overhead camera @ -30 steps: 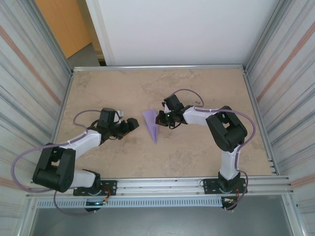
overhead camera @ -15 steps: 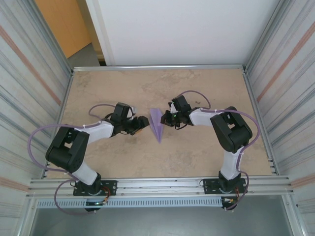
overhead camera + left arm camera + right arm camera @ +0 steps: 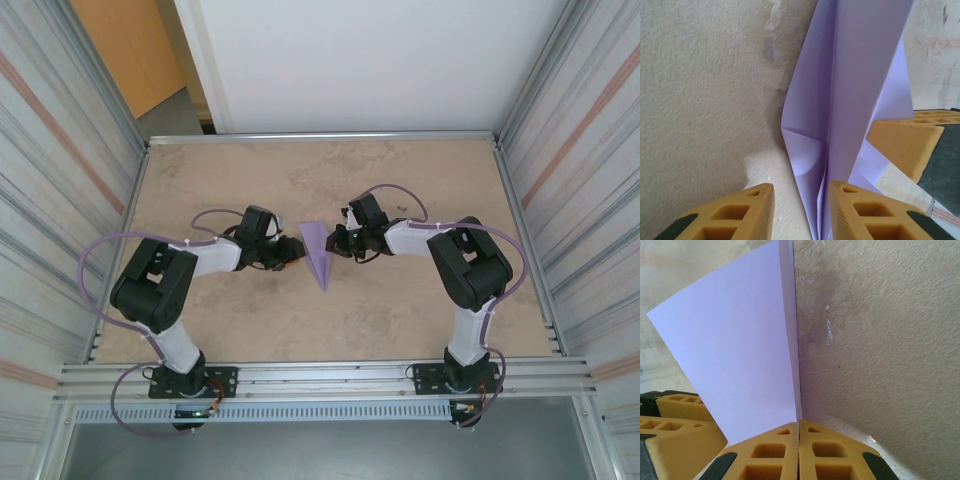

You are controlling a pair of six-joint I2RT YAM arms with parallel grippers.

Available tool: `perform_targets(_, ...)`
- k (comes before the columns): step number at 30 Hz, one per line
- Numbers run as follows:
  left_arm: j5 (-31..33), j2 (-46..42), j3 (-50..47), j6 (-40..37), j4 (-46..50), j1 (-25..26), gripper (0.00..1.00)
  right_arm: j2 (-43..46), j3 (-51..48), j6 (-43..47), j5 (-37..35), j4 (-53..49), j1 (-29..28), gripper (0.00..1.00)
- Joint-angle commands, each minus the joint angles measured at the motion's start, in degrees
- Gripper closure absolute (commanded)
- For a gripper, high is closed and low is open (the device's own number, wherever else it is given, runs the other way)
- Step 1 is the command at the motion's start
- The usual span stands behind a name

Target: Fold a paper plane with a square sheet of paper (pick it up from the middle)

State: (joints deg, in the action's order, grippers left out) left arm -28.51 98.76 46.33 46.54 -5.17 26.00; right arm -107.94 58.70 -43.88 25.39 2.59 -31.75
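Right gripper [image 3: 337, 241], at 3 o'clock of the paper plane [image 3: 319, 256], is pinched tight on its lilac fold. Left gripper [image 3: 293, 251], at 9 o'clock, stands parted, the plane's edge between its fingers. The plane sits mid-table [image 3: 400, 310], nose toward 6 o'clock.

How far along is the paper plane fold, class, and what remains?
Done: the paper plane is folded to a narrow point with a raised ridge. In hand: the right gripper is shut on one flap; the left gripper is open at the ridge. Left: probably pressing final creases and letting go.
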Motion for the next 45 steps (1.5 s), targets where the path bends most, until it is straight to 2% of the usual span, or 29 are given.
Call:
perform_targets(1, -0.7, 1.4, 1.9, -1.0, 0.0, 0.1, 0.67, 1.0, -0.7, 0.5, 0.0, 0.2, 0.5, 0.92)
perform_targets(10, -3.2, 4.7, 3.7, -0.5, -1.9, 0.1, 0.71, 1.3, -1.6, 0.4, 0.0, 0.3, 0.6, 0.91)
perform_targets(20, -4.4, 6.7, 5.0, -0.4, -2.3, 0.2, 0.71, 1.8, -3.4, -0.8, -0.5, 0.9, 1.0, 0.84)
perform_targets(34, -8.6, 9.7, 9.0, -2.7, -0.5, 0.2, 0.71, 1.7, -4.3, -0.9, -0.3, 1.3, 1.6, 0.87)
perform_targets(37, -8.8, 10.3, 10.0, -3.1, 0.4, 0.1, 0.75, 1.7, -4.1, -0.9, -0.2, 1.3, 1.6, 0.87)
perform_targets(40, -8.7, 10.5, 10.5, -3.2, 0.9, 0.1, 0.85, 2.1, -3.9, -1.0, -0.3, 1.1, 1.7, 0.88)
perform_targets(43, -6.9, 9.4, 11.0, -3.7, 2.4, 0.2, 0.93, 3.5, -3.6, -0.9, -0.4, 0.7, 1.9, 0.89)
perform_targets(45, -5.1, 7.5, 10.4, -3.9, 3.0, 0.1, 0.95, 4.8, -3.3, -0.8, -1.0, -0.1, 2.0, 0.89)
